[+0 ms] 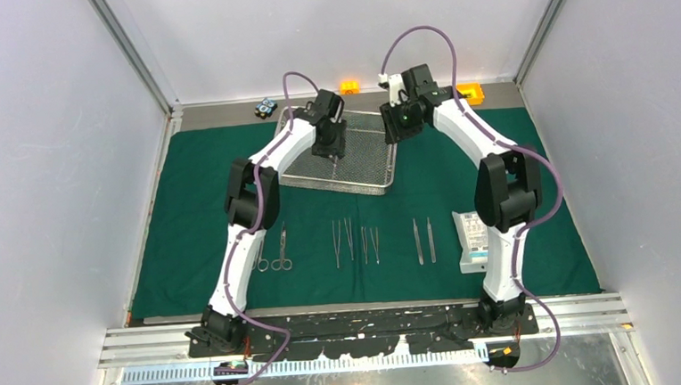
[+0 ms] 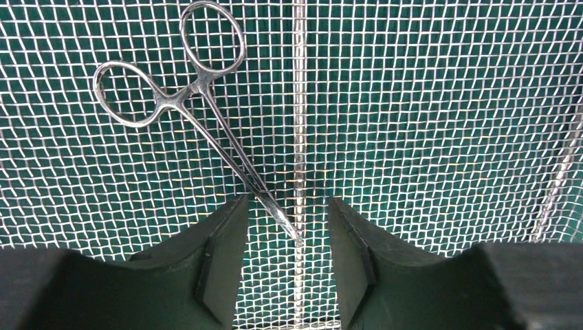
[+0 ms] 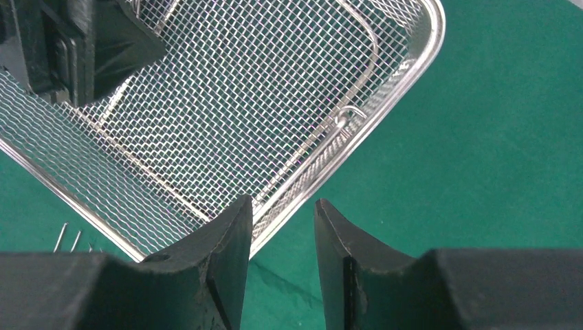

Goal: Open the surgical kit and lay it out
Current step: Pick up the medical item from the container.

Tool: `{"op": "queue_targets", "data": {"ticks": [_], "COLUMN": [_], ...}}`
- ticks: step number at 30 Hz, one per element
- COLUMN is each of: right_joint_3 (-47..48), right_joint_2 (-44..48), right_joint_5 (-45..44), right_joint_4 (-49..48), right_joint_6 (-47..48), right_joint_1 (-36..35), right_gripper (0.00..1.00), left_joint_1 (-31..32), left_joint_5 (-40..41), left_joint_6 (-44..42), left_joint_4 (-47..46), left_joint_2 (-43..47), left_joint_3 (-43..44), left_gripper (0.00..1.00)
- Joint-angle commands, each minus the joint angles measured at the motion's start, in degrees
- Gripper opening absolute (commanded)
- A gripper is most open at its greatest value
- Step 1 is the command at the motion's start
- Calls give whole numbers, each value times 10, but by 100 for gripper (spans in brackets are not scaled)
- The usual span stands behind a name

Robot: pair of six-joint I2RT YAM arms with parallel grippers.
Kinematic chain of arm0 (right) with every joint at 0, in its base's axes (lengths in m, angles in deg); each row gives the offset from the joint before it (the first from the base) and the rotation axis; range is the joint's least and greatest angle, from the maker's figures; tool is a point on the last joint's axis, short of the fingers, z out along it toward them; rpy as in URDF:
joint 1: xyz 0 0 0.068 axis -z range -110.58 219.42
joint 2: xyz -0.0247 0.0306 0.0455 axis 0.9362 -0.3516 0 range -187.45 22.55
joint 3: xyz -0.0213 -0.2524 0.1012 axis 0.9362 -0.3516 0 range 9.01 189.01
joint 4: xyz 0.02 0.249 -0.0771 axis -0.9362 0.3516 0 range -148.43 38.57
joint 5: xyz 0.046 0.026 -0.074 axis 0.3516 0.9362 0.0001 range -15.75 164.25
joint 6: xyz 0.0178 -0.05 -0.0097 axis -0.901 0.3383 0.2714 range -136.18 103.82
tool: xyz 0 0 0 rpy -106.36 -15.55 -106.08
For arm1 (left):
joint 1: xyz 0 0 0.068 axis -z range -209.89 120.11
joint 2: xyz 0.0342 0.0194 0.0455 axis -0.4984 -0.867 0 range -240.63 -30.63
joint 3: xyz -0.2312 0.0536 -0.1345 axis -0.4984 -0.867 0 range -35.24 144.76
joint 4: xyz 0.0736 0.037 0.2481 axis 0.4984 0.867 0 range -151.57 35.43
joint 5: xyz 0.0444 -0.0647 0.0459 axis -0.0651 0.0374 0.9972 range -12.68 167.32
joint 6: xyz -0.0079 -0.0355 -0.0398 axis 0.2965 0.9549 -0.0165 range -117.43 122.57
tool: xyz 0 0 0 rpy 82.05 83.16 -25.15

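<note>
The dark green drape (image 1: pixel 195 210) lies spread flat, with the steel wire-mesh tray (image 1: pixel 381 183) at its back middle. Inside the tray lies one ring-handled forceps (image 2: pixel 206 117). Its tip reaches between the fingers of my left gripper (image 2: pixel 289 204), which is open just above the mesh and not touching it. My right gripper (image 3: pixel 282 206) is open and empty over the tray's right rim (image 3: pixel 385 117) and the drape (image 3: pixel 495 137). Along the front of the drape lie scissors (image 1: pixel 280 251), forceps (image 1: pixel 343 241), tweezers (image 1: pixel 424 241) and the white pouch (image 1: pixel 472 241).
Orange blocks (image 1: pixel 349 87) (image 1: pixel 471 93) and a small dark object (image 1: pixel 266 107) sit on the strip behind the drape. Grey walls close in both sides and the back. My left gripper's body (image 3: pixel 75 48) shows over the tray's mesh in the right wrist view.
</note>
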Motion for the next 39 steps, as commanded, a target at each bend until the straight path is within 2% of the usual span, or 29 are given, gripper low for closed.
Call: {"op": "queue_targets", "data": {"ticks": [1,5,9,12,16,19,24,39], "right_joint_3": [-24,-38,-52,-62,-66,-65,-56,-44], "right_joint_2": [70,75,78,80,78,76,71,55], "right_joint_5": [22,33,40,41,41,41,35,38], "right_joint_4": [-50,-58,-67,-71,-73,-73,-72,-69], "right_joint_6": [-9,-12,-17,-19,-22,-23,-25,-36], "right_joint_1": [10,18,21,21,23,23,24,24], "right_gripper": [43,43,43,43,42,42,41,39], "left_joint_1": [-9,-9,-10,-16,-30,-37,-48,-53], "left_joint_5": [56,66,64,46,7,-14,-49,-61], "left_joint_6": [-7,-29,-41,-40,-32,-29,-36,-93], "left_joint_4": [-9,-13,-6,-7,-4,-1,10,7], "left_joint_2": [-5,-12,-23,-24,-29,-31,-18,60], "left_joint_3": [-52,-53,-54,-63,-66,-68,-56,-43], "left_gripper": [47,41,28,18,11,0,0,0]}}
